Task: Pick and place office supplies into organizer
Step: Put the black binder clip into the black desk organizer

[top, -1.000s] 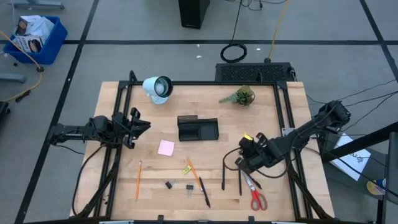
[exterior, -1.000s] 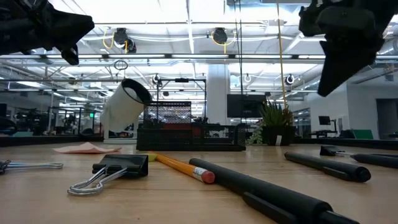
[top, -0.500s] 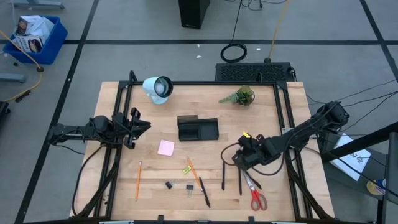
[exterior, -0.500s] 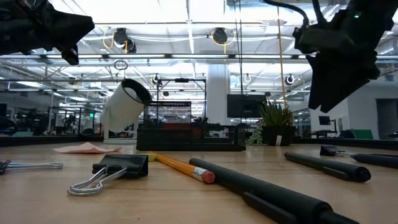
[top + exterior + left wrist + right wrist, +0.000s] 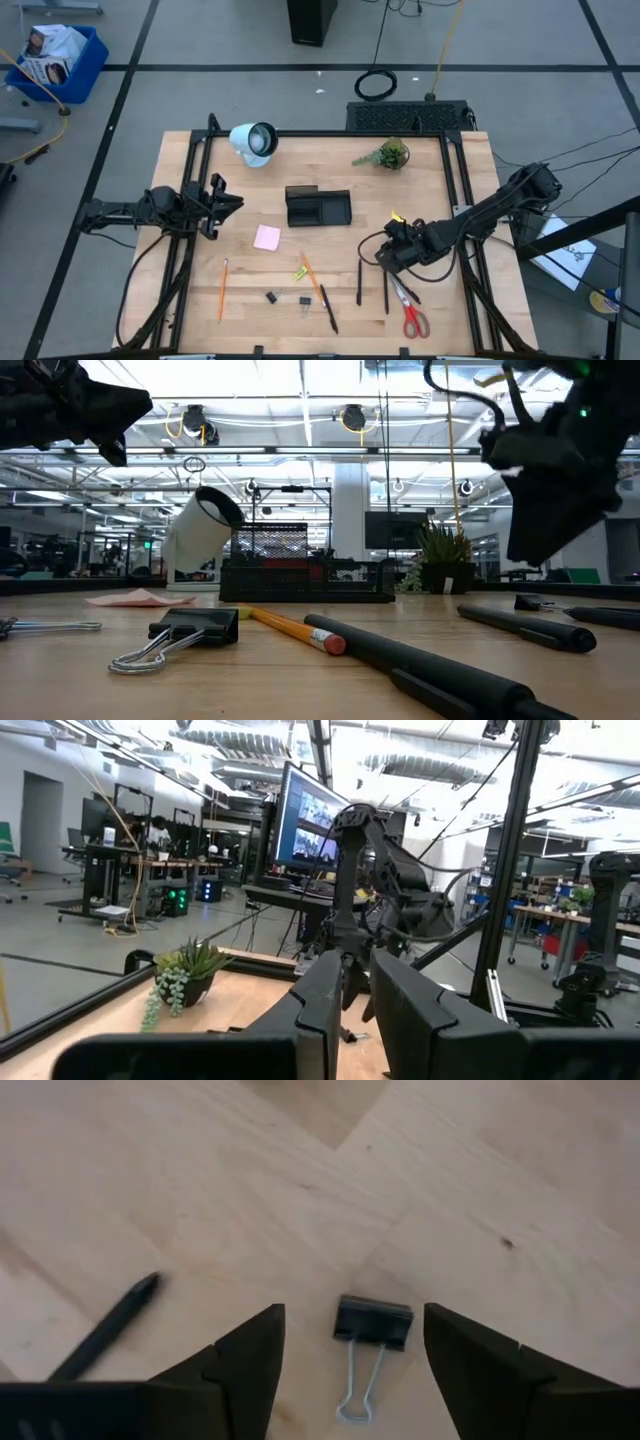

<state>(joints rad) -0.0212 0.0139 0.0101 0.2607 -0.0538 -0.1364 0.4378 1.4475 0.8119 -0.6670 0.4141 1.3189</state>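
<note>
Your right gripper [image 5: 350, 1350] has just spread its fingers [image 5: 245, 1355] wide above a binder clip [image 5: 372, 1323] lying flat on the table [image 5: 150, 1170], a pen [image 5: 105, 1325] just beside it. It holds nothing, so I judge this the start of a pick, not a carry. Against a second ago, the right arm has shifted a little toward the table's middle and dipped lower in the low view; the jaws were near closed then. The supplies lie where they were: scissors [image 5: 412, 315], pencils [image 5: 222, 289], pink pad [image 5: 266, 237]. Farther off, the organizer [image 5: 317, 207] sits mid-table. Your left gripper [image 5: 222, 202] waits at the left edge unmoved, fingers [image 5: 420, 1005] nearly together, pinching nothing.
</note>
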